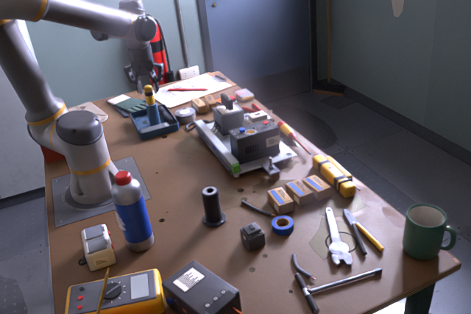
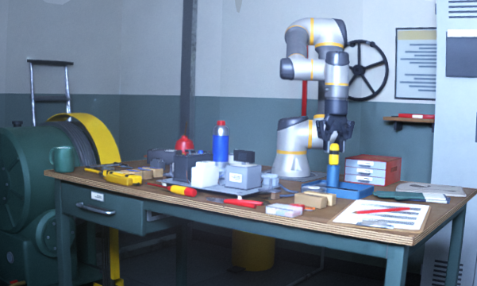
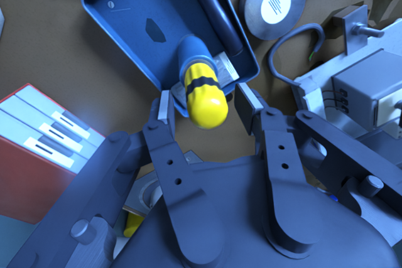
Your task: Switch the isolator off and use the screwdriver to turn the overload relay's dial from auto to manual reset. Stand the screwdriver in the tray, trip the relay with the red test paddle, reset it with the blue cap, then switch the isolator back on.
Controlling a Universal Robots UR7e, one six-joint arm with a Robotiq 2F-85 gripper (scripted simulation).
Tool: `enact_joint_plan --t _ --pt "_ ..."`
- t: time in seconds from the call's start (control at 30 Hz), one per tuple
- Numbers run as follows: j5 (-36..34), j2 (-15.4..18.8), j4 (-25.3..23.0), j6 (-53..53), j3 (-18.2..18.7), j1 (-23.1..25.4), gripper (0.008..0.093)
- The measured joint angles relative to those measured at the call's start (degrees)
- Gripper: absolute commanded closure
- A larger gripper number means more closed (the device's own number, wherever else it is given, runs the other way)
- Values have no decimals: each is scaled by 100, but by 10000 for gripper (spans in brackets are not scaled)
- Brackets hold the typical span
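At the back of the bench the blue tray (image 1: 154,122) (image 2: 351,190) (image 3: 169,28) holds the yellow-handled screwdriver (image 1: 151,104) (image 2: 333,165) (image 3: 203,93), which stands upright in the tray's blue socket. My gripper (image 1: 142,82) (image 2: 335,139) (image 3: 204,104) hangs open just above the handle's yellow top and holds nothing. To the right, on a grey mounting plate, sit the isolator (image 1: 227,115) with its dark lever and the dark overload relay (image 1: 254,139) (image 2: 188,165), whose top carries a blue cap (image 1: 242,129) and a yellow dial (image 1: 250,132).
A red drawer box (image 2: 372,169) (image 3: 35,135) stands beside the tray, with a round tin (image 1: 185,114) (image 3: 272,2) on the tray's other side. A clipboard with a red pen (image 1: 192,88) lies behind. A second red and yellow screwdriver (image 1: 291,134) lies right of the mounting plate.
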Motion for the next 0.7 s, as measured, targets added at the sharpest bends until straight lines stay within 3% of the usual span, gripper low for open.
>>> enact_joint_plan --t 0.37,0.63,0.7 --pt "0 -322 873 0 -564 0 434" --pt "0 -374 1068 0 -700 0 434" --pt "0 -373 1068 0 -697 0 474"
